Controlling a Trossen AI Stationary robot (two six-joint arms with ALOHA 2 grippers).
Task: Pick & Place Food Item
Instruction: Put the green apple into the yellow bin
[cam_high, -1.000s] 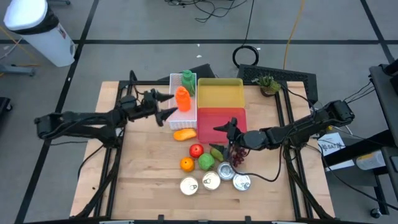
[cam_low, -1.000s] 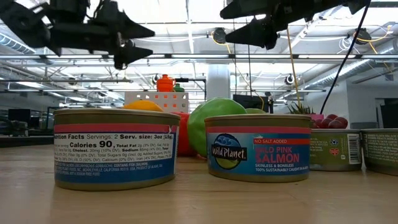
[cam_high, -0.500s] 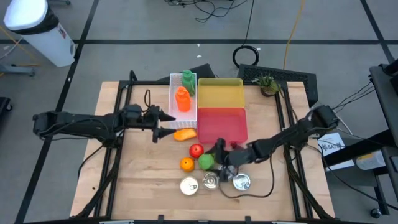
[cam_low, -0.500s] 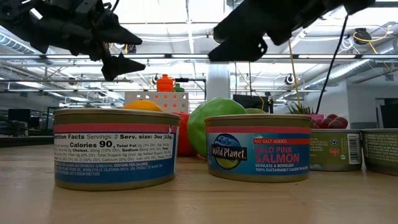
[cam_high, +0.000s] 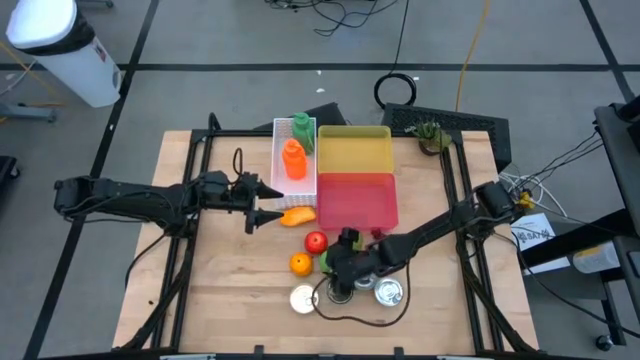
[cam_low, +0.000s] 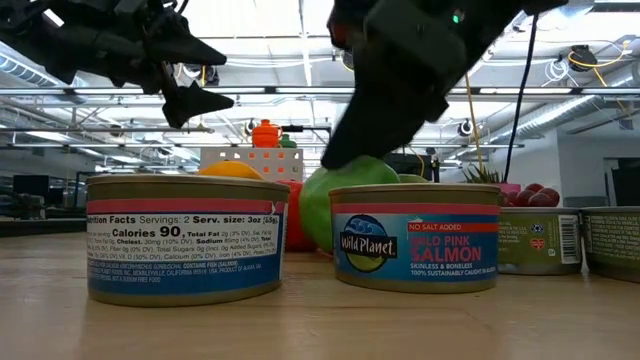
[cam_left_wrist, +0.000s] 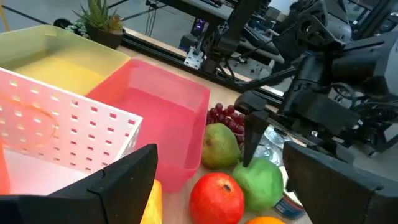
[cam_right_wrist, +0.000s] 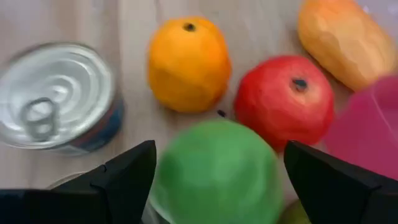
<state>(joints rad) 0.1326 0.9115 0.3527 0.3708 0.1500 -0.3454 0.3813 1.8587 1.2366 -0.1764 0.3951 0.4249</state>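
A green apple (cam_right_wrist: 214, 174) lies on the wooden table among a red apple (cam_high: 316, 241), an orange (cam_high: 300, 263), a mango (cam_high: 296, 215), a pear (cam_left_wrist: 221, 146) and grapes (cam_left_wrist: 227, 118). My right gripper (cam_right_wrist: 217, 152) hangs open just over the green apple, slanting down, one finger on each side of it and apart from it; in the high view this gripper (cam_high: 335, 262) covers most of the apple. My left gripper (cam_high: 262, 205) is open and nearly level, just left of the mango, holding nothing.
Four tins stand near the front edge (cam_high: 303, 298) (cam_high: 340, 293) (cam_high: 388, 292). A pink bin (cam_high: 358, 200), a yellow bin (cam_high: 354, 148) and a white basket (cam_high: 295, 160) with two bottles stand behind the fruit. Bare wood lies at the table's left and right.
My right gripper has swung from above the grapes toward the near and left edges, tipped further down and sunk over the green apple, staying open. My left gripper has drawn from the white basket toward the near edge, beside the mango. No fruit has moved.
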